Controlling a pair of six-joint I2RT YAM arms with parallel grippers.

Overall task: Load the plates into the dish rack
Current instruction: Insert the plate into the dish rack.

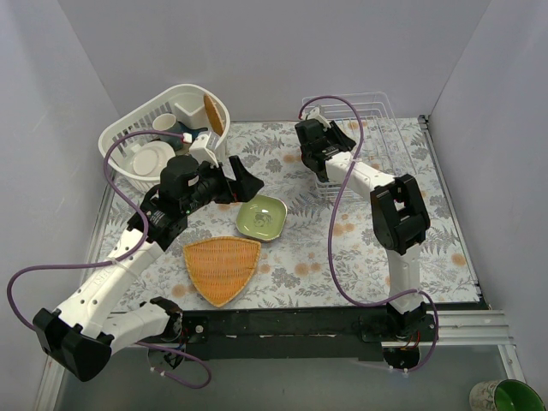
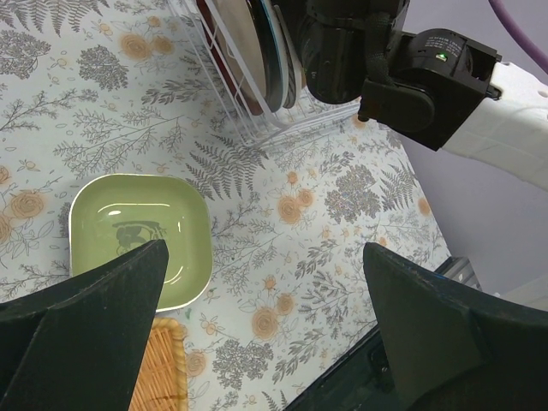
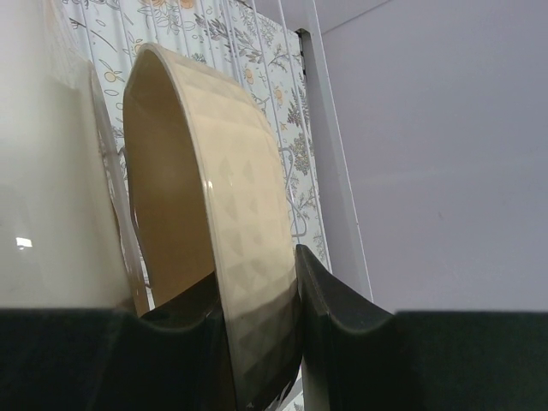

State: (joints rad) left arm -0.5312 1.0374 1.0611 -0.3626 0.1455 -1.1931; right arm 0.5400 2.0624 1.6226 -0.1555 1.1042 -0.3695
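Overhead view: the left gripper [image 1: 242, 178] hangs above the floral table cover [image 1: 428, 223], jaws spread wide and holding nothing; near it the pale green dish [image 1: 261, 217] lies flat on the cover, right way up and outside the rack; just beside that dish, on the near side, lies the orange woven tray [image 1: 221, 267]; the white oval basket [image 1: 128, 158] stands at the far left corner with cups inside; the dish rack [image 1: 372, 111] stands at the far right, and the right gripper [image 1: 315, 141] reaches into its left end.

Left wrist view: we see the two dark fingers [image 2: 86, 334] of the left gripper [image 2: 264, 282] far apart, touching nothing; the pale green dish [image 2: 141, 235] shows beneath them, one corner hidden behind the left finger; beyond it the dish rack [image 2: 248, 128] holds several plates upright in its slots, among them a dark red-brown plate [image 2: 224, 43]; we cannot tell the paler ones apart.

Right wrist view: the right gripper [image 3: 257, 308] is clenched on the rim of the cream dish [image 3: 231, 205], one finger on each face; the dish stands on edge among the white rack wires [image 3: 282, 51]; a second pale plate [image 3: 51, 171] stands upright close on its left; whether the two touch we cannot tell.
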